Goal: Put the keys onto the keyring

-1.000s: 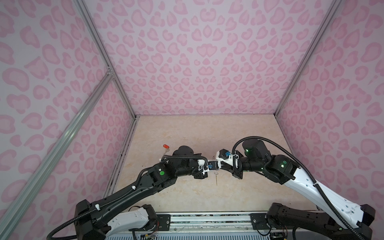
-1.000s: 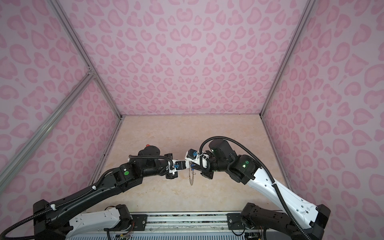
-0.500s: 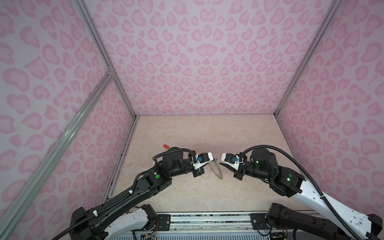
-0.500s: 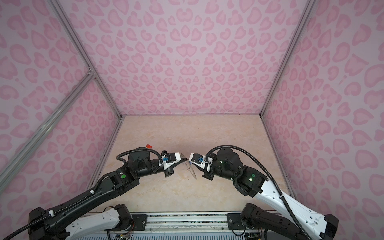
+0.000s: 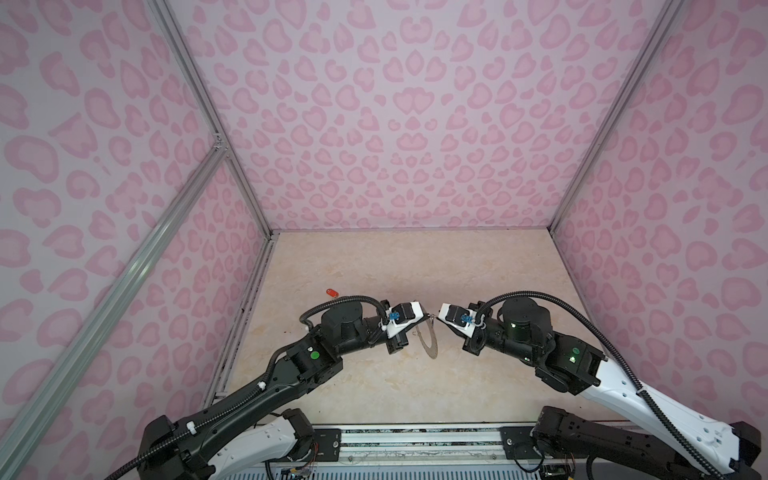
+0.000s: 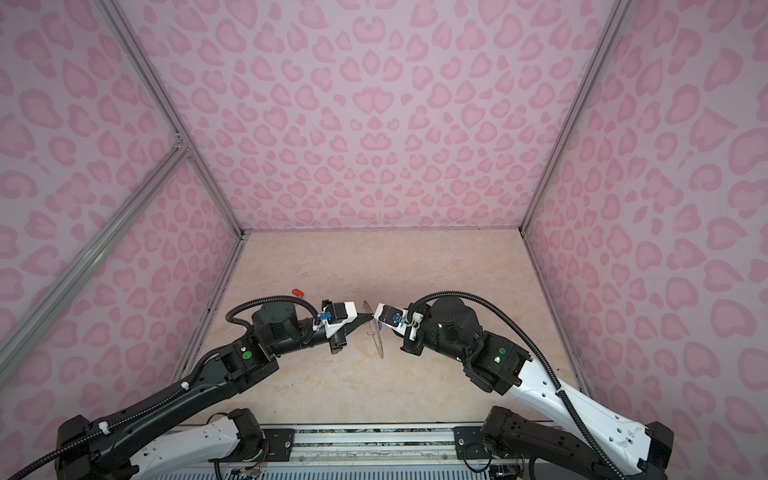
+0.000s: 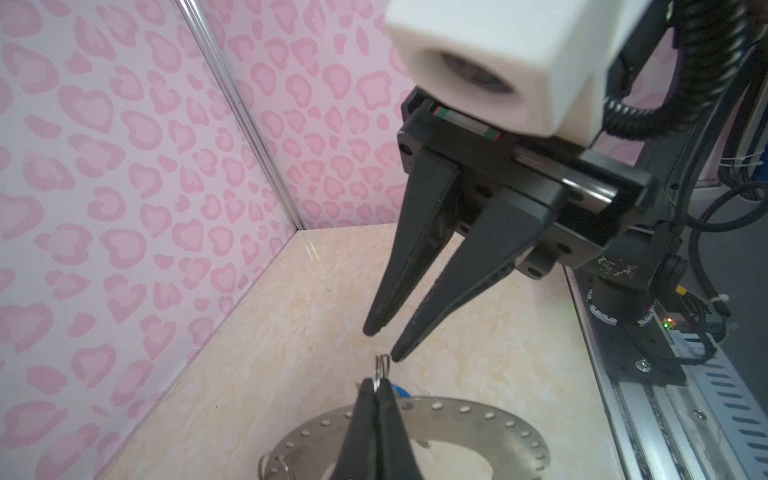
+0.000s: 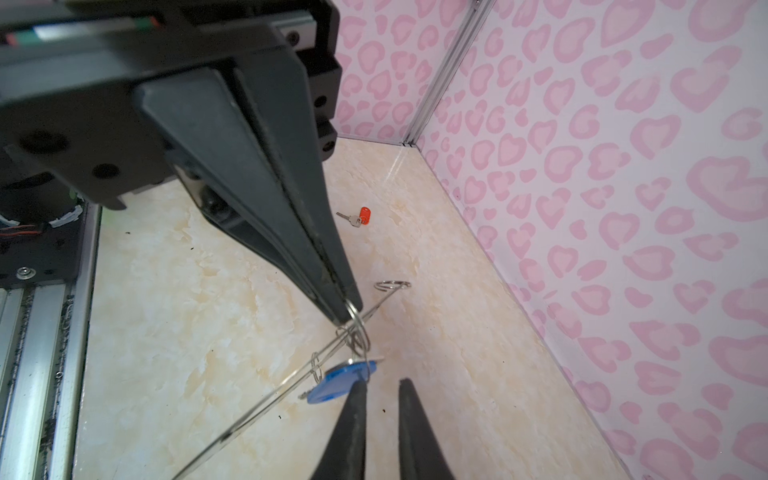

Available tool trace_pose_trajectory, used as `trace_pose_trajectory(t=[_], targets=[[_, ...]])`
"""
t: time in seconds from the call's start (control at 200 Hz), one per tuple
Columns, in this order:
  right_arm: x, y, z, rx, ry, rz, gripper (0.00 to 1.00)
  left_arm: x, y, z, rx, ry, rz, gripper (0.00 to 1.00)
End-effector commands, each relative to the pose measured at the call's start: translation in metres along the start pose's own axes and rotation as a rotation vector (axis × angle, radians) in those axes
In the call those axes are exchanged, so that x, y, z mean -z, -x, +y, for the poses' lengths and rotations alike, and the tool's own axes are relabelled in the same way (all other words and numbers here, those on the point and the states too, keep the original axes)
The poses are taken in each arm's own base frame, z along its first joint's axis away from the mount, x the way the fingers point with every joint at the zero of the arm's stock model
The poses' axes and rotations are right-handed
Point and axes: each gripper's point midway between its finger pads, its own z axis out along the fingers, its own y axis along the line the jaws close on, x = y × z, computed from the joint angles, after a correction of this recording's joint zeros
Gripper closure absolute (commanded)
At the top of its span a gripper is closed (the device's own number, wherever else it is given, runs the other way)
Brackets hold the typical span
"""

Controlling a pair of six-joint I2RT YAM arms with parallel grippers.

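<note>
1. Left gripper [image 8: 345,308] pressed together, pinching a wire loop [image 7: 381,366] on the keyring [image 7: 478,419]. The disc is nearly edge-on in the top right view.
2. Right gripper [image 7: 383,344] slightly spread, holding nothing, tips just beside that loop.
3. Blue-tag key [image 8: 332,384] hangs by the disc, partly behind a right finger.
4. Red-tag key [image 5: 330,292] flat on the table [image 5: 374,266], 10 o'clock from the left gripper, well apart.

Walls [image 5: 395,124]: pale pink with a darker pink heart-spot pattern.
Tabletop [image 5: 374,270]: cream, marbled with beige veins.
Keyring [image 7: 498,419]: grey metal, dotted with small holes round the rim.
Tags: blue tag [image 8: 336,384]; red-orange tag [image 8: 365,216] on a silver key [image 8: 347,217].
Left gripper [image 7: 377,384] and right gripper [image 7: 383,344]: black fingers.
</note>
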Motion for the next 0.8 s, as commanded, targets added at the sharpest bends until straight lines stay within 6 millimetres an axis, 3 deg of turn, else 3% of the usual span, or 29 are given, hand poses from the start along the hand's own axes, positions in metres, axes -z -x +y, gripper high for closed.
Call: trace_pose_trajectory(t=[0.0, 0.26, 0.795], targets=[[-0.0023, 0.0061, -0.0031, 0.005, -0.015, -0.024, 0.83, 0.0017, 0.0171, 0.0029, -0.018, 0.008, -0.069, 0.97], [-0.0073, 0.0037, 0.0010, 0.018, 0.012, -0.005, 0.84, 0.0010, 0.0171, 0.0026, -0.013, 0.006, -0.072, 0.97], [-0.0112, 0.0029, 0.0040, 0.012, 0.034, 0.007, 0.98, -0.0016, 0.0232, 0.0064, 0.013, 0.018, -0.104, 0.97]])
